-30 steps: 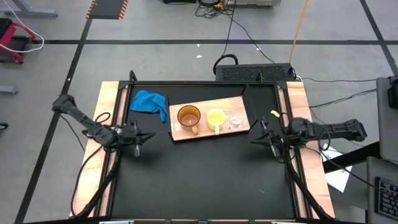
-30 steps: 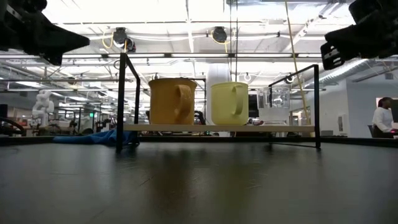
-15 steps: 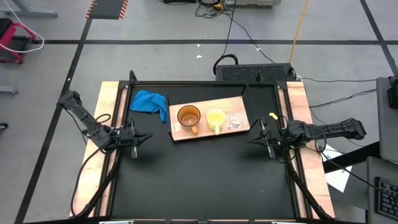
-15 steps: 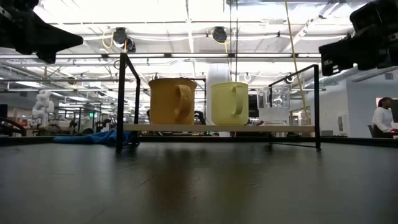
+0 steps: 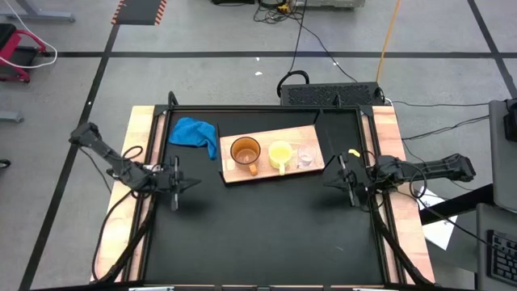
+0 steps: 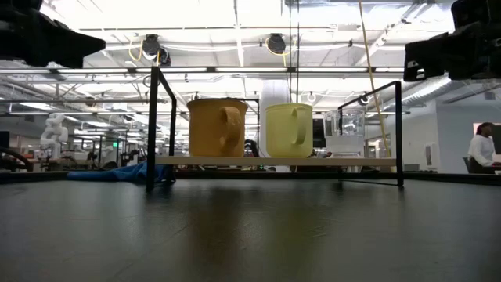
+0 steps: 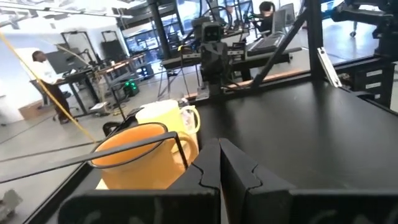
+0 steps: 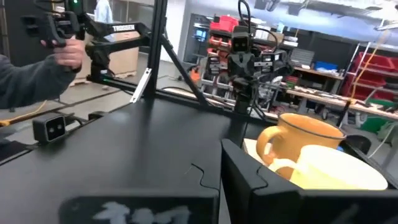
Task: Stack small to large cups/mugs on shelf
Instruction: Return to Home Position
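The light-wood shelf board (image 5: 311,136) lies on a black wire frame at the table's far middle. On it, each resting on its base, stand the orange-brown mug (image 5: 245,151), the yellow mug (image 5: 280,153) and the small clear glass cup (image 5: 305,158), in a row from left to right. My left gripper (image 5: 190,184) is shut and empty, left of and nearer than the board. My right gripper (image 5: 327,183) is shut and empty, to the board's right and nearer. The left wrist view shows the orange-brown mug (image 7: 140,158) in front of the yellow one (image 7: 171,118).
A blue cloth (image 5: 195,133) lies on the table left of the board. The frame's black uprights (image 6: 151,129) stand at the shelf's ends. Bare black tabletop (image 5: 266,234) spreads nearer than the board. A person's hand (image 8: 68,53) shows beyond the table's edge.
My left gripper has shifted a little toward the table's near edge, its arm swinging slightly. The mugs, the glass cup and the board have stayed where they were.
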{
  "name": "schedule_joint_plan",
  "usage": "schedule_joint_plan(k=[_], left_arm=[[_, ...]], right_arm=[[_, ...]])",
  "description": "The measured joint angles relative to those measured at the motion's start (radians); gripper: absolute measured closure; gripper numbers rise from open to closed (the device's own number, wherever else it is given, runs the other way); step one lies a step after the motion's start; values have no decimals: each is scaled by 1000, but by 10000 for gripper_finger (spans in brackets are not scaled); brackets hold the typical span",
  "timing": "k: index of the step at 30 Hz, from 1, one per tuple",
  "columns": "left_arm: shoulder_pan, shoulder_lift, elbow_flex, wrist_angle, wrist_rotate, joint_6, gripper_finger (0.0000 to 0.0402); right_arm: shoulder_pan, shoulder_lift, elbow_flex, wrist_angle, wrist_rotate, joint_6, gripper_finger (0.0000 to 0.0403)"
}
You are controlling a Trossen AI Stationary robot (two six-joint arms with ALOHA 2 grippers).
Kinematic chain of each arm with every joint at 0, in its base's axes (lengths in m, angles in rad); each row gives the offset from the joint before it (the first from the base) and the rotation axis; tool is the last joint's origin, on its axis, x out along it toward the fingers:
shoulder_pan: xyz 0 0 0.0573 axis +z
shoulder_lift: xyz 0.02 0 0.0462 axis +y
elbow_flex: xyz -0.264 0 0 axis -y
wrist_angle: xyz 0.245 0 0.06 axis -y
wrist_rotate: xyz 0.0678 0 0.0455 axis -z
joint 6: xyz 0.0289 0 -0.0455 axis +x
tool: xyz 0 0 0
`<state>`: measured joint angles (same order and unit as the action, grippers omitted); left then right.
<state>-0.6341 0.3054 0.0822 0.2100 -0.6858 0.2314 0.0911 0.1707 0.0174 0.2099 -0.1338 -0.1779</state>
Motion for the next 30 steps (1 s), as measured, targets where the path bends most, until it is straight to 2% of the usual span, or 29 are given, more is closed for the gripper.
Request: schedule_joint_plan(k=[10, 12, 15, 20, 30], left_arm=[[306, 0, 0, -71, 256, -71, 402], [350, 0, 0, -73, 342, -84, 402], [392, 0, 0, -76, 413, -96, 402], [419, 1, 0, -96, 483, -137, 401], [417, 2, 0, -110, 453, -185, 383]], right_arm=[[-94, 0, -1, -10, -8, 32, 403], [-108, 0, -2, -15, -39, 34, 403], [-119, 0, -2, -20, -54, 43, 403], [-120, 0, -2, -17, -54, 46, 403], [-120, 0, -2, 0, -53, 25, 403]])
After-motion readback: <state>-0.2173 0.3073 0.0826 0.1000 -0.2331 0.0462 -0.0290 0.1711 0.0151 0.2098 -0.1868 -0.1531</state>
